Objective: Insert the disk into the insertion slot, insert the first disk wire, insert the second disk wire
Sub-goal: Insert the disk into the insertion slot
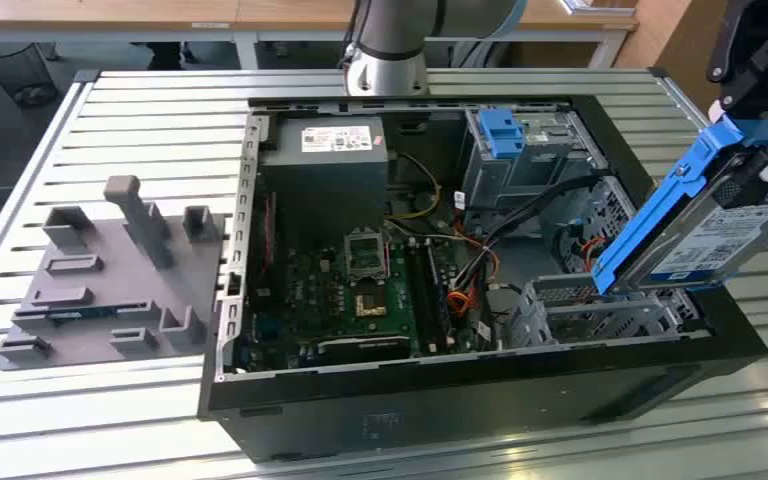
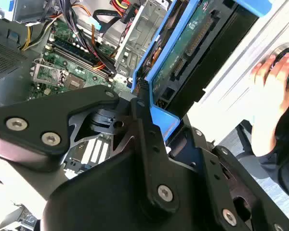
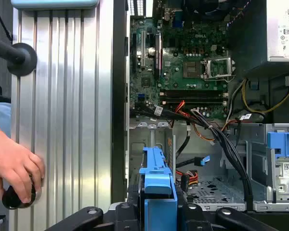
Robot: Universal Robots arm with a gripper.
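- A black gripper (image 1: 762, 150) on the 1 grey robot arm (image 1: 391, 45) is clamped tight on the disk (image 1: 718, 235), a flat silver hard drive with a white label in a bright blue plastic carrier bracket.
- In the first wrist view, the gripper's 2 dark fingers (image 3: 135, 204) sit on either side of the blue bracket (image 3: 156, 185).
- The disk hangs in the air, steeply tilted. Its lower end is over the case's near corner on the exterior view's right.
- Just below that lower end sits the insertion slot (image 1: 598, 305), a low, wide silver-grey metal cage with perforated walls. The disk is not yet in it.
- The slot belongs to an open black computer case (image 1: 491, 400) lying on a slatted aluminium bench (image 1: 144, 110).
- Inside the case, a green motherboard (image 1: 344, 290) covers the floor and a grey power supply box (image 1: 324, 175) stands at the far side.
- A taller grey metal cage with a blue tab (image 1: 524, 150) fills the far corner on the exterior view's right.
- A bundle of black, orange and red wires (image 1: 484, 245) runs loose between the motherboard and the cages.
- A grey plastic fixture plate with upright posts (image 1: 104, 280) lies on the bench beside the case, toward the exterior view's left edge.
- In both wrist views, a person's hand (image 3: 14, 168) (image 2: 274, 82) rests on a dark round knob on the bench outside the case.
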